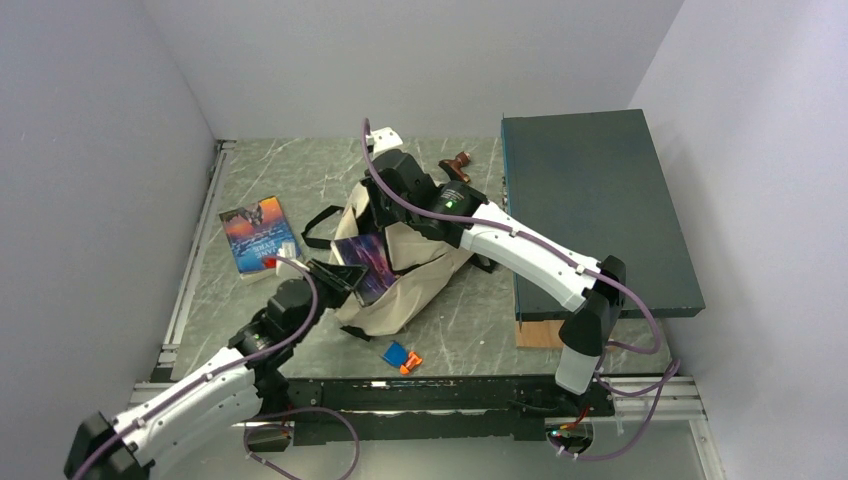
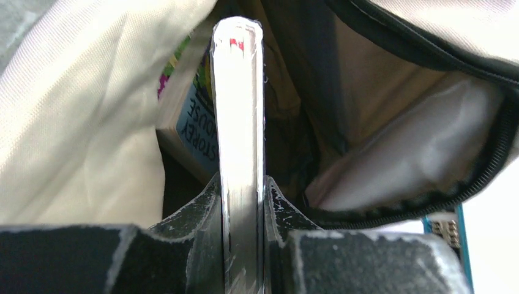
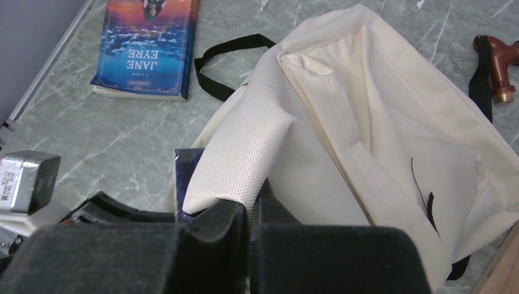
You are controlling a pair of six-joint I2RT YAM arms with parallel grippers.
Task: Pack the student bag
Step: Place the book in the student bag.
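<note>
Roughly mid-task, by my read.

Top view: the student bag (image 1: 405, 285) is lying slumped in the middle of the counter (image 1: 300, 170), mouth facing the left arm. The left tool (image 1: 338, 276) is gripping a purple book (image 1: 366, 262) and feeding it into the opening, with part of the cover showing outside. The right tool (image 1: 388, 205) is pinching the bag's far rim and holding the mouth up. The Jane Eyre book (image 1: 258, 234) is lying on the counter left of the bag, apart from it. A small blue-and-orange item (image 1: 402, 357) is sitting near the front edge, also outside the bag.

Left wrist: the left tool (image 2: 242, 191) is clamping the purple book (image 2: 238, 104) by its spine, and the far end is already sitting inside the bag (image 2: 79, 122). Another book (image 2: 194, 125) is lying inside, just left of it, so at least one is packed.

Right wrist: the right tool (image 3: 250, 211) is squeezing shut on a fold of the bag (image 3: 343, 122). Jane Eyre (image 3: 147, 49) is waiting on the counter (image 3: 92, 153).

Remaining, as I'm judging it: seat this book, then Jane Eyre, possibly the small item too.
</note>
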